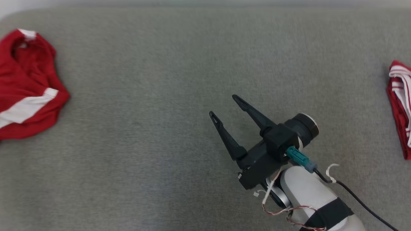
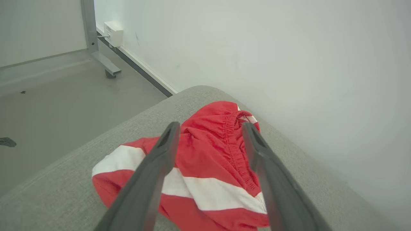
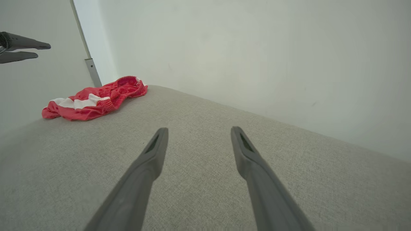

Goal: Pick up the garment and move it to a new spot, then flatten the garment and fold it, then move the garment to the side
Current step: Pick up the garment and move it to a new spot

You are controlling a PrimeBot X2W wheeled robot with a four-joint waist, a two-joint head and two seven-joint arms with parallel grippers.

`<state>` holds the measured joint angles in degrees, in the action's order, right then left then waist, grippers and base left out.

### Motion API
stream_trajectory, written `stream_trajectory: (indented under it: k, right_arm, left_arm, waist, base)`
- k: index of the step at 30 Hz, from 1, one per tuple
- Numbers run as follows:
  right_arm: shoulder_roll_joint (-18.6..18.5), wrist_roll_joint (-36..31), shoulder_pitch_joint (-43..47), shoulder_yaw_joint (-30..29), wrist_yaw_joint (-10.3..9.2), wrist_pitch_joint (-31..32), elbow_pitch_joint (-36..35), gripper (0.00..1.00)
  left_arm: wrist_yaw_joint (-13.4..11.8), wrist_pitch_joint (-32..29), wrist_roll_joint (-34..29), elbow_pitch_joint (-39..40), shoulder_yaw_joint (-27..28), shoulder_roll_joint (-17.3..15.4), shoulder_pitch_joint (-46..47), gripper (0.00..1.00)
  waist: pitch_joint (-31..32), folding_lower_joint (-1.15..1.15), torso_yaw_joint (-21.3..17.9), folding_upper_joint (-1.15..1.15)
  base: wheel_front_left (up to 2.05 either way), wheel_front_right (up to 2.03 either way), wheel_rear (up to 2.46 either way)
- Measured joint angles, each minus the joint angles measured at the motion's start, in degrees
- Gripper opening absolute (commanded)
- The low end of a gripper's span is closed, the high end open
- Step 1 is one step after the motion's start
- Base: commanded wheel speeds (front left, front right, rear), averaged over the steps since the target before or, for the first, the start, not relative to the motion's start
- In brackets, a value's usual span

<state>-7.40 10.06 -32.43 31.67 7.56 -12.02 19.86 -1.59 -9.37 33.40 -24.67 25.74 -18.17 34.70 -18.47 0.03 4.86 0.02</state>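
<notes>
A crumpled red garment [image 1: 25, 86] with a white band lies at the far left of the grey padded table [image 1: 160, 144]. In the left wrist view it [image 2: 208, 154] lies just beyond my left gripper [image 2: 211, 125], whose fingers are spread apart with nothing between them; I cannot tell if they touch the cloth. My right gripper [image 1: 223, 105] hovers open over the bare middle of the table, pointing up and left, well away from the garment. The right wrist view shows its empty fingers [image 3: 199, 129], the garment [image 3: 93, 101] far off, and the left gripper [image 3: 43, 51] at the top left.
A second red and white striped cloth [image 1: 401, 109], folded, lies at the table's right edge. A pale wall runs close behind the table. Off the left end are the floor, a metal frame leg [image 2: 106, 64] and a small white box [image 2: 113, 33] on the wall.
</notes>
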Motion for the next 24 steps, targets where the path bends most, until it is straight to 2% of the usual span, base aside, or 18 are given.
stream_trajectory:
  k: [3, 6, 9, 11, 13, 19, 22, 23, 24]
  right_arm:
    - [0.33, -0.05, -1.71, 0.02, 0.0, -0.4, -0.73, 1.0]
    - [0.38, -0.63, -2.98, 0.13, 0.0, -0.75, -1.34, 1.0]
    - [0.41, -1.04, -3.46, -0.46, 0.0, -1.16, -1.96, 1.0]
    - [0.46, -1.27, -3.58, -1.19, 0.0, -1.46, -2.25, 1.0]
    - [0.6, -1.6, -3.57, -1.74, 0.0, -1.64, -2.48, 1.0]
    - [1.38, -1.98, -3.72, -2.76, 0.0, -2.21, -3.66, 1.0]
    - [1.47, -1.98, -3.73, -3.1, 0.0, -2.36, -3.81, 1.0]
    - [1.47, -1.99, -3.72, -3.24, 0.0, -2.38, -3.8, 1.0]
    - [1.47, -1.99, -3.71, -3.43, 0.0, -2.4, -3.79, 1.0]
  left_arm:
    - [-1.1, -5.9, 3.11, -2.16, 2.16, -3.11, 3.6, 1.0]
    - [-2.36, -8.49, 4.78, -3.91, 3.74, -6.32, 6.99, 1.0]
    - [-4.75, -11.07, 4.88, -5.04, 4.21, -8.16, 8.62, 1.0]
    - [-6.73, -12.98, 4.87, -5.71, 4.43, -8.92, 9.38, 1.0]
    - [-7.69, -13.8, 4.87, -5.64, 4.57, -9.37, 9.65, 1.0]
    - [-10.09, -15.93, 4.38, -6.28, 4.58, -10.25, 9.14, 1.0]
    - [-10.49, -16.57, 4.39, -6.48, 4.58, -10.7, 8.62, 1.0]
    - [-10.43, -17.26, 4.41, -6.65, 4.49, -11.01, 8.35, 0.45]
    - [-9.99, -17.96, 4.42, -6.7, 4.32, -11.4, 8.12, 0.23]
  waist:
    - [-3.64, -0.01, -1.86, -0.01]
    - [-7.19, -0.01, -3.65, -0.01]
    - [-10.33, -0.01, -5.45, 0.0]
    - [-12.11, -0.01, -6.65, 0.0]
    - [-13.66, -0.01, -7.87, 0.0]
    - [-16.8, -0.03, -11.08, -0.02]
    - [-17.39, -0.04, -11.87, -0.04]
    - [-17.57, -0.05, -12.2, -0.04]
    - [-17.64, -0.05, -12.46, -0.04]
  base:
    - [0.0, 0.0, 0.0]
    - [0.0, 0.0, 0.0]
    - [0.0, 0.0, 0.0]
    - [0.0, 0.0, 0.0]
    - [0.0, 0.0, 0.0]
    - [0.0, 0.0, 0.0]
    - [0.0, 0.0, 0.0]
    - [0.0, 0.0, 0.0]
    - [0.0, 0.0, 0.0]
